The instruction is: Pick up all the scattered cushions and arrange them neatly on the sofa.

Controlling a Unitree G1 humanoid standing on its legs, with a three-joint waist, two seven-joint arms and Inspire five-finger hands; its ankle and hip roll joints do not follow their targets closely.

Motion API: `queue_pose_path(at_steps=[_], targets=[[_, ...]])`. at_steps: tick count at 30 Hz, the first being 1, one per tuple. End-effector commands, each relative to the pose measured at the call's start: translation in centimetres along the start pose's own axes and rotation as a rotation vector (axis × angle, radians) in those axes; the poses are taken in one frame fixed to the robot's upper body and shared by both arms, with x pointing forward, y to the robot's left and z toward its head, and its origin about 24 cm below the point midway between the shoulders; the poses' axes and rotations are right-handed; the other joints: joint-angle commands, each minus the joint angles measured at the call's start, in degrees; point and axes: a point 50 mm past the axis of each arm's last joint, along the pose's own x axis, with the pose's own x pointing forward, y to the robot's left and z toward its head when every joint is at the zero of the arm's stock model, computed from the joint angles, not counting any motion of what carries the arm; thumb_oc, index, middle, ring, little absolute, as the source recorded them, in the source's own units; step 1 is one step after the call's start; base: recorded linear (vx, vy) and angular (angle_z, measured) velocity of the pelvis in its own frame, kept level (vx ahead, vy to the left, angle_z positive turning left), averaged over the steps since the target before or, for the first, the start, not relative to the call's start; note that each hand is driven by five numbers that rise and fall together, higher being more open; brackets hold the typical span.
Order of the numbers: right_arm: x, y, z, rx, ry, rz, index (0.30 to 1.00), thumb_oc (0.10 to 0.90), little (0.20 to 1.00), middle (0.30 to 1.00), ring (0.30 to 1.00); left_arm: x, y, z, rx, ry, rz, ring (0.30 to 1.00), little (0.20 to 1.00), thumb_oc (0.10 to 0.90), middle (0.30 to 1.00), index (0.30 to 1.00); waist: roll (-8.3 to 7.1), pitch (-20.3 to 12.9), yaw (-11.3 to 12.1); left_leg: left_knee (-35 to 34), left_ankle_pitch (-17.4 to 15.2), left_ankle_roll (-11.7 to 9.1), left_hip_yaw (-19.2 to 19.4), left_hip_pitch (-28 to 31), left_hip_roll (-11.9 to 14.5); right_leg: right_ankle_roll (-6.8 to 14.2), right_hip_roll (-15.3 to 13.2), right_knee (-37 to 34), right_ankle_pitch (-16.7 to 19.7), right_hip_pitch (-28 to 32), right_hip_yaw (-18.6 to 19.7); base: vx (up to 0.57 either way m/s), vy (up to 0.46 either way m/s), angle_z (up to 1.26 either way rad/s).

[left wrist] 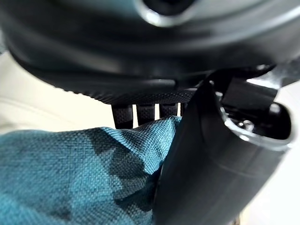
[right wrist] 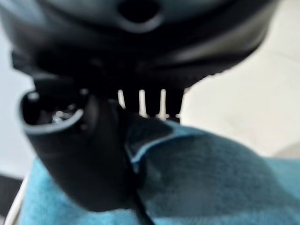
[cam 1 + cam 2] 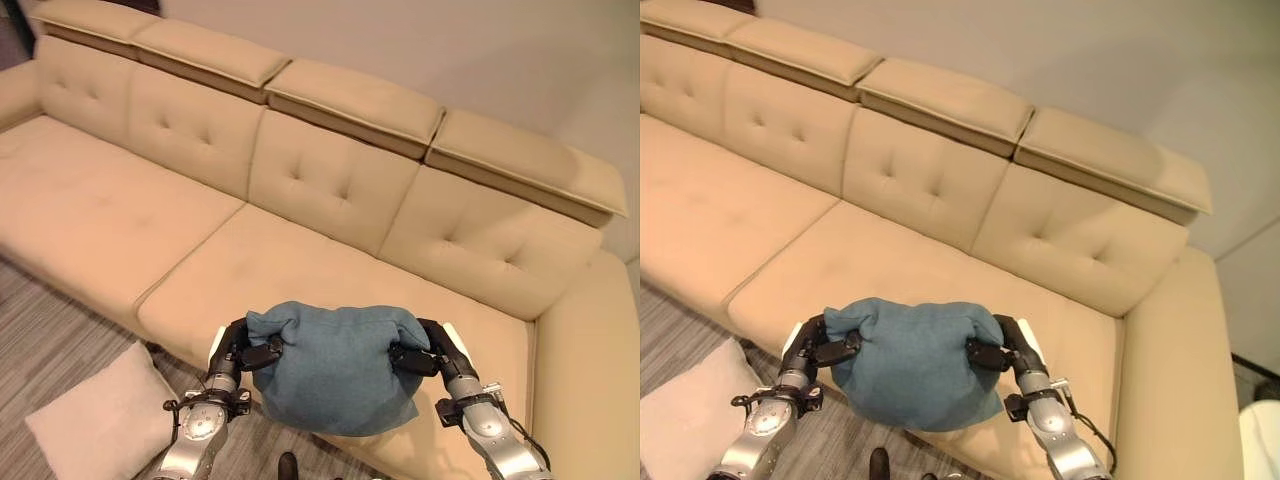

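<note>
up front in the left eye view, a blue cushion hangs between the two hands, above the front edge of the sofa seat. the left hand grips its left end, thumb and fingers curled into the cloth; the right hand grips the right end the same way. the cushion's top is bunched where the hands pinch it, and its body sags below them. a white cushion lies on the grey floor just before the sofa, to the robot's left and apart from the hands.

right eye view: same scene, with the blue cushion lifted clear of the seat and the white one at the lower left corner.

left wrist view: the thumb presses on blue cloth, and the fingers curl behind its edge.

right wrist view: the thumb is clamped over a fold of the cushion, fingers closed on its far side.
</note>
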Motion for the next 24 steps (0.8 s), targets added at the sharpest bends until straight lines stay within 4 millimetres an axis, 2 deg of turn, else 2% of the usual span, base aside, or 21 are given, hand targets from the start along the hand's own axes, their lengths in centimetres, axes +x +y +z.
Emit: queue_pose_path(at_steps=[1,2,4,7,9,10,11,12,13,15,16,17,20,21,23,24], targets=[[2.5,0.6,8.8,0.114,-0.415,0.013,0.300,0.400,0.300,0.300,0.300,1.0,-4.4,6.8,-0.066,-0.356,-0.212,0.300,0.300,0.400,0.300,0.300,-1.59,-2.6,2.3,5.3,-11.4,-3.6,-3.4,1.9,2.9,1.0,-1.3,-7.6,11.8,3.6,-9.7,0.03,0.016,-0.83],[2.6,0.9,9.0,0.102,-0.420,0.022,0.300,0.400,0.300,0.300,0.300,1.0,-4.2,6.9,-0.080,-0.358,-0.202,0.300,0.300,0.400,0.300,0.300,-1.14,-2.6,2.8,4.1,-11.5,-3.8,-1.7,3.1,3.4,0.3,-2.5,-9.2,11.8,2.2,-18.3,0.06,-0.012,-0.70],[2.6,1.0,8.7,0.083,-0.412,0.026,0.300,0.400,0.300,0.300,0.300,1.0,-4.0,7.0,-0.084,-0.362,-0.203,0.300,0.300,0.400,0.300,0.300,-0.82,-2.5,2.8,3.5,-11.8,-4.2,-0.4,4.5,4.0,-0.1,-3.3,-9.9,11.4,0.8,-25.8,0.12,-0.081,-1.07],[2.1,0.7,8.0,0.071,-0.392,0.017,0.300,0.400,0.300,0.300,0.300,1.0,-4.4,6.5,-0.079,-0.341,-0.222,0.300,0.300,0.400,0.300,0.300,-1.30,-2.9,1.6,4.0,-12.5,-4.2,-1.0,5.1,3.4,-0.8,-1.9,-11.5,11.1,1.8,-22.0,0.10,-0.073,-0.03],[1.6,-0.1,7.3,0.064,-0.379,-0.010,0.300,0.400,0.300,0.300,0.300,0.9,-5.0,6.4,-0.078,-0.333,-0.251,0.300,0.300,0.400,0.300,0.300,-1.73,-3.2,0.8,6.5,-13.4,-5.5,-0.5,5.4,3.7,-1.7,-1.9,-13.8,11.5,4.0,-21.7,0.13,-0.158,0.48],[1.3,-0.3,7.0,0.069,-0.370,-0.017,0.300,0.400,0.300,0.300,0.300,1.0,-5.3,6.5,-0.077,-0.337,-0.262,0.300,0.300,0.400,0.300,0.300,-1.78,-3.0,0.6,9.0,-12.7,-6.5,-0.5,4.8,4.4,-2.0,-1.7,-14.4,11.6,4.6,-21.8,0.05,-0.102,0.17],[1.3,-0.4,7.0,0.069,-0.370,-0.017,0.300,0.400,0.300,0.300,0.300,1.0,-5.3,6.5,-0.077,-0.337,-0.262,0.300,0.300,0.400,0.300,0.300,-1.75,-3.0,0.5,9.3,-12.8,-6.6,-0.6,4.6,4.5,-2.0,-1.7,-14.5,11.6,4.7,-21.9,0.03,-0.091,0.18],[1.3,-0.7,7.0,0.066,-0.372,-0.027,0.300,0.400,0.300,0.300,0.300,1.0,-5.5,6.7,-0.083,-0.343,-0.273,0.300,0.300,0.400,0.300,0.300,-2.08,-2.7,0.5,12.5,-12.0,-7.2,-0.4,3.3,5.4,-2.3,-1.9,-15.1,11.7,5.5,-22.0,0.05,-0.104,0.22],[1.4,-1.1,6.9,0.062,-0.362,-0.028,0.300,0.400,0.300,0.300,0.300,1.1,-5.8,7.0,-0.103,-0.353,-0.270,0.300,0.300,0.400,0.300,0.300,-2.37,-1.8,1.4,20.1,-11.0,-7.6,-4.2,-2.0,5.5,-3.4,-1.7,-15.7,11.3,6.8,-20.2,0.08,-0.104,0.16],[1.3,-1.3,6.8,0.053,-0.357,-0.035,0.300,0.400,0.300,0.300,0.300,0.9,-5.9,7.1,-0.108,-0.361,-0.271,0.300,0.300,0.400,0.300,0.300,-2.60,-1.8,1.9,17.2,-12.2,-7.3,-7.3,-3.3,4.7,-3.3,-1.9,-15.8,11.0,7.3,-18.6,0.10,-0.017,-0.17],[1.3,-1.3,6.8,0.053,-0.357,-0.035,0.300,0.400,0.300,0.300,0.300,0.9,-5.9,7.1,-0.108,-0.361,-0.271,0.300,0.300,0.400,0.300,0.300,-2.61,-1.8,1.9,17.2,-12.2,-7.3,-7.3,-3.2,4.7,-3.3,-1.9,-15.8,11.0,7.4,-18.6,0.12,0.040,-0.68],[1.3,-1.4,6.6,0.051,-0.351,-0.041,0.300,0.400,0.300,0.300,0.300,1.0,-5.9,7.3,-0.110,-0.366,-0.269,0.300,0.300,0.400,0.300,0.300,-2.36,-1.8,2.3,13.4,-11.4,-7.7,-9.8,-3.6,4.6,-3.2,-1.6,-16.0,10.8,7.8,-17.3,0.10,0.032,-0.86],[1.5,-1.5,6.4,0.047,-0.335,-0.054,0.300,0.400,0.300,0.300,0.300,1.1,-6.1,7.8,-0.107,-0.386,-0.266,0.300,0.300,0.400,0.300,0.300,-1.72,-1.2,3.3,9.7,-8.1,-8.2,-14.6,-5.6,3.6,-3.2,-0.8,-16.9,10.5,9.2,-15.0,0.08,0.044,-0.58],[1.6,-1.6,6.4,0.045,-0.333,-0.058,0.300,0.400,0.300,0.300,0.300,1.2,-6.2,8.0,-0.108,-0.393,-0.267,0.300,0.300,0.400,0.300,0.300,-1.55,-0.9,3.5,9.5,-7.3,-8.4,-15.1,-6.5,3.3,-3.2,-0.8,-16.9,10.4,9.4,-14.5,0.06,0.076,-0.32],[1.4,-1.6,6.3,0.031,-0.334,-0.049,0.300,0.400,0.300,0.300,0.300,1.1,-6.3,8.1,-0.115,-0.395,-0.273,0.300,0.300,0.400,0.300,0.300,-0.08,-1.9,3.2,4.7,-6.9,-7.8,-15.3,-3.1,4.5,-3.3,-0.3,-16.9,9.8,9.8,-13.2,0.11,0.128,-0.56],[1.4,-1.6,6.3,0.031,-0.334,-0.049,0.300,0.400,0.300,0.300,0.300,1.1,-6.3,8.0,-0.115,-0.394,-0.273,0.300,0.300,0.400,0.300,0.300,-0.06,-1.8,3.3,4.5,-6.9,-7.8,-15.3,-2.9,4.6,-3.3,-0.3,-16.9,9.7,9.9,-13.2,0.12,0.124,-0.74]])
